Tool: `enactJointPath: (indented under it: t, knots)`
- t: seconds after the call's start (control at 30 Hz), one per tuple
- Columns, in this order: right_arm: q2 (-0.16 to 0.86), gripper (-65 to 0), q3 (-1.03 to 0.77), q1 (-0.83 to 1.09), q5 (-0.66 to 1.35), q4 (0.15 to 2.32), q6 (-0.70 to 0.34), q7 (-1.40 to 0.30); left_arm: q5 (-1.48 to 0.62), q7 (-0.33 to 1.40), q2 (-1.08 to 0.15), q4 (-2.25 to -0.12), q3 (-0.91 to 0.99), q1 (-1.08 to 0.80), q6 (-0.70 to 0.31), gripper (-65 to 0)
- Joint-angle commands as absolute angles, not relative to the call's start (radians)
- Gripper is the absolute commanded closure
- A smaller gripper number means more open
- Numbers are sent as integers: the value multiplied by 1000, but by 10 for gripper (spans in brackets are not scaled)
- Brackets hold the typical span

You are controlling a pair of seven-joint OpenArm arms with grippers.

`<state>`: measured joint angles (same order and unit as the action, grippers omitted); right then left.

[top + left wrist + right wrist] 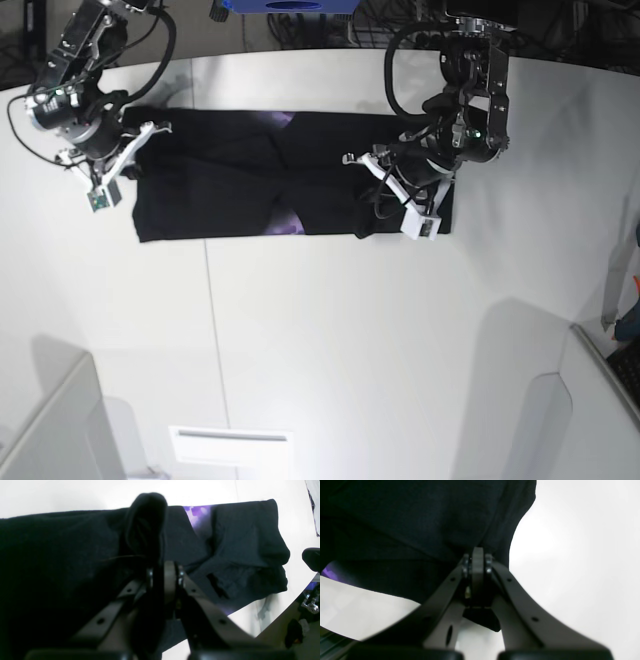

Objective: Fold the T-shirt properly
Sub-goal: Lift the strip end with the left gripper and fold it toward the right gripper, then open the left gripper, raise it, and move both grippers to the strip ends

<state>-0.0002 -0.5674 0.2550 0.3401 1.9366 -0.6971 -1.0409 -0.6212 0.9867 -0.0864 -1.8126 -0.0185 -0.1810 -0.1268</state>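
Fabric fills most of what we see: the T-shirt [290, 190] lies across the far half of the white table [330, 340] as a long black band, folded lengthwise, with small patches of purple print showing near its middle.

In the base view our left gripper [372, 172] sits over the band's right end, with black cloth bunched around it. From the left wrist view, the left gripper [163, 571] has its 2 fingers nearly together, pinching a raised fold of the T-shirt [237, 542] that stands up as a dark loop just beyond the tips. Past that fold the cloth lies rumpled on the table [295, 512], a strip of purple print exposed between 2 black layers.

Our right gripper [150, 135] sits at the band's left end in the base view. In the right wrist view, the right gripper [477, 563] has its fingers pressed fully together, and the edge of the T-shirt [420, 517] is caught right at the tips, the black cloth spreading away above them. A sliver of purple shows at the far left, and bare table [582, 555] lies to the right.
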Motion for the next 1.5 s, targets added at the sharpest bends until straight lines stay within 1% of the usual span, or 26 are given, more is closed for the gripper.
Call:
enactJointPath:
  t: [0.0, 0.07, 0.13, 0.2, 0.27, 0.33, 0.37, 0.43, 0.47, 0.5, 0.53, 0.57, 0.67, 0.73, 0.77, 0.83, 0.87, 0.9, 0.93, 0.97, 1.0, 1.1, 1.23, 1.3, 1.47]
  knots:
    - [8, 0, -570, 246, 357, 1954, -698, -1024, -641, 970, -84, -1828, -18, -171, -130, -13]
    - [8, 0, -570, 246, 357, 1954, -698, -1024, -641, 970, -65, -1828, -18, -171, -130, -128]
    - [8, 0, -570, 246, 357, 1954, -698, -1024, -641, 970, -48, -1828, -22, -170, -130, -225]
    - [8, 0, -570, 246, 357, 1954, -698, -1024, -636, 970, -36, -1827, -73, -153, -130, -295]
    - [8, 0, -570, 246, 357, 1954, -698, -1024, -639, 970, -36, -1802, -151, -128, -130, -357]
    - [8, 0, -570, 246, 357, 1954, -698, -1024, -639, 970, -36, -1774, -213, -101, -130, -385]
    - [8, 0, -570, 246, 357, 1954, -698, -1024, -639, 970, -35, -1764, -234, -91, -130, -387]
    - [8, 0, -572, 246, 357, 1954, -698, -1024, -641, 970, -33, -1758, -249, -84, -130, -377]
    - [8, 0, -572, 246, 357, 1954, -698, -1024, -641, 970, -33, -1770, -248, -84, -130, -362]
    - [13, 0, -575, 245, 357, 1954, -698, -1024, -641, 970, -35, -1799, -243, -88, -130, -341]
    - [13, 0, -590, 243, 357, 1954, -698, -1023, -641, 970, -38, -1840, -229, -93, -130, -303]
    - [13, 0, -615, 228, 357, 1954, -698, -1024, -641, 972, -54, -1886, -199, -105, -130, -250]
    - [12, 0, -684, 171, 357, 1952, -698, -1093, -641, 972, -117, -1988, -31, -180, -130, 0]
    - [16, 0, -711, 120, 357, 1952, -698, -1199, -641, 972, -153, -1979, 107, -211, -131, 0]
    - [16, -66, -725, 91, 357, 1952, -698, -1251, -641, 972, -166, -1956, 179, -229, -136, 0]
    - [16, -242, -743, 53, 357, 1951, -698, -1323, -641, 970, -205, -1926, 294, -262, -154, 0]
    - [16, -326, -745, 35, 357, 1948, -698, -1346, -641, 967, -225, -1916, 348, -278, -185, 0]
    - [16, -387, -742, 25, 357, 1937, -698, -1363, -638, 966, -237, -1903, 392, -297, -216, 0]
    - [16, -435, -740, 16, 358, 1925, -698, -1377, -638, 964, -248, -1890, 433, -308, -249, 0]
    - [16, -468, -739, 8, 367, 1903, -698, -1389, -636, 964, -257, -1873, 484, -317, -282, 0]
    - [16, -476, -739, -1, 380, 1871, -698, -1396, -631, 964, -259, -1853, 535, -323, -314, 0]
    - [22, -458, -739, -31, 387, 1751, -698, -1396, -630, 964, -266, -1790, 631, -338, -378, 0]
    - [54, -455, -739, -61, 433, 1623, -698, -1396, -625, 964, -271, -1733, 690, -344, -406, 0]
    - [54, -455, -740, -59, 498, 1607, -698, -1396, -587, 958, -275, -1728, 680, -354, -406, 0]
    - [67, -453, -750, -54, 631, 1607, -698, -1396, -478, 848, -272, -1719, 596, -371, -407, 0]
